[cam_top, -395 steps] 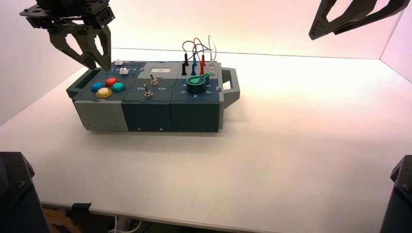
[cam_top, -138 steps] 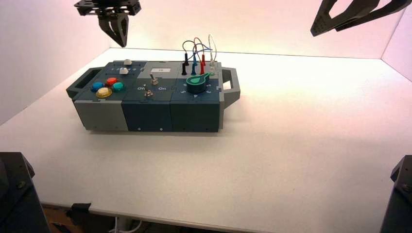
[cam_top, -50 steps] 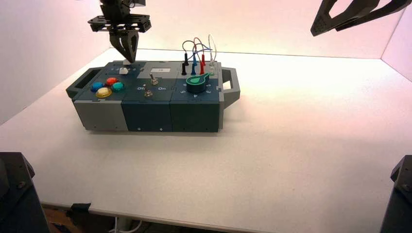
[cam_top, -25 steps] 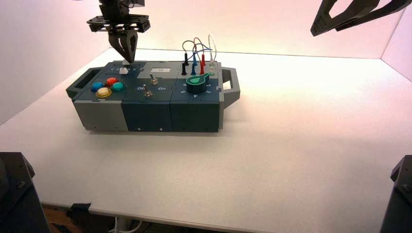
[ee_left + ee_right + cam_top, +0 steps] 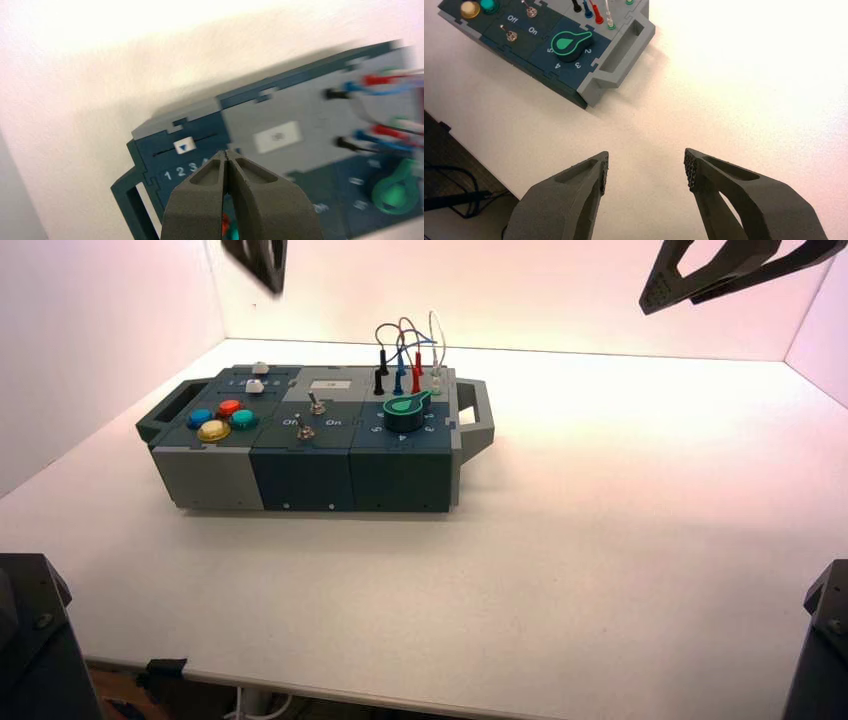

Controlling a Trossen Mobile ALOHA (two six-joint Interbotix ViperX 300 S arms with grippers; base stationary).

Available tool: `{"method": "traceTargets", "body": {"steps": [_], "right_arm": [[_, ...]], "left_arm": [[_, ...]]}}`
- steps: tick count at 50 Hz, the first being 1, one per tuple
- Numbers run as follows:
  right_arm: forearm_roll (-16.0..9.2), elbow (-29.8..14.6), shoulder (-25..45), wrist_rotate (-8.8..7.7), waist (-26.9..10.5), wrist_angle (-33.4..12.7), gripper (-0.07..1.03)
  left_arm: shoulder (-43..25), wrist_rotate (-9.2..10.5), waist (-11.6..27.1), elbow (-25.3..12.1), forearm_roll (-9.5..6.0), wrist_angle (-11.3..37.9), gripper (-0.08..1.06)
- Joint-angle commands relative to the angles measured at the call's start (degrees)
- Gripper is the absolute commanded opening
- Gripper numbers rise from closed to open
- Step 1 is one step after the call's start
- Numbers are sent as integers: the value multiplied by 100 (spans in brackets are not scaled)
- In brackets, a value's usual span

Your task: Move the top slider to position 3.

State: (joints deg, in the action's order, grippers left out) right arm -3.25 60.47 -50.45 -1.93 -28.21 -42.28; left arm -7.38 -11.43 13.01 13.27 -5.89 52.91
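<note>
The top slider (image 5: 261, 368) is a tiny white knob on the far left part of the box (image 5: 300, 475), behind a second white knob (image 5: 254, 386). In the left wrist view the top slider (image 5: 184, 147) bears a blue arrow and stands over the printed 2 and 3 in its dark track; I cannot tell which number it marks. My left gripper (image 5: 272, 284) hangs high above the box's back left corner, well clear of it. Its fingers (image 5: 227, 152) are shut on nothing. My right gripper (image 5: 720, 270) is parked high at the right, open (image 5: 646, 170).
The box also bears coloured push buttons (image 5: 225, 418), two metal toggle switches (image 5: 311, 415), a green knob (image 5: 405, 412) and plugged wires (image 5: 405, 355). It has handles at both ends. White table around it, walls at the left and back.
My left gripper, shut, has moved away from the top slider and now sits at the high view's top edge. The right arm has not moved.
</note>
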Motion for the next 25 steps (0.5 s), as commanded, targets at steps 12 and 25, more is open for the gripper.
{"method": "traceTargets", "body": {"steps": [12, 25], "right_arm": [[-9, -79, 9, 9, 9, 53, 78], [0, -79, -18, 9, 9, 62, 78]], "left_arm": [[1696, -9, 290, 949, -308, -220, 63], [2795, 18, 387, 1978, -396, -369, 66]]}}
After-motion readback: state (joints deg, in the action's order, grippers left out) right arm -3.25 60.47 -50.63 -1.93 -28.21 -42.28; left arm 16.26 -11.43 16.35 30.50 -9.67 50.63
